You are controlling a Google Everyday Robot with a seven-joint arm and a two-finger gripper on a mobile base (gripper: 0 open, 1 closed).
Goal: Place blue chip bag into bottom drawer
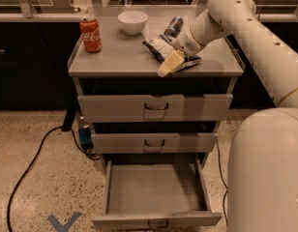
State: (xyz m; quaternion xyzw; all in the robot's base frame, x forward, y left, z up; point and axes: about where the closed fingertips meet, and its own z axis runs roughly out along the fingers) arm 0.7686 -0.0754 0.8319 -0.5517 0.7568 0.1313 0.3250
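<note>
The blue chip bag (157,46) lies flat on the grey cabinet's top (120,57), right of the middle. My gripper (169,63), with yellowish tips, reaches in from the right. It rests on the bag's near right end, close to the top's front edge, and covers part of the bag. The bottom drawer (187,220) is pulled out wide open below, and its tray holds nothing. The two drawers above it are shut.
A red cola can (91,34) stands at the top's left. A white bowl (132,21) and a blue-silver drink can (174,26) are at the back. My white arm and body (267,173) fill the right side. A black cable (28,163) lies on the floor at the left.
</note>
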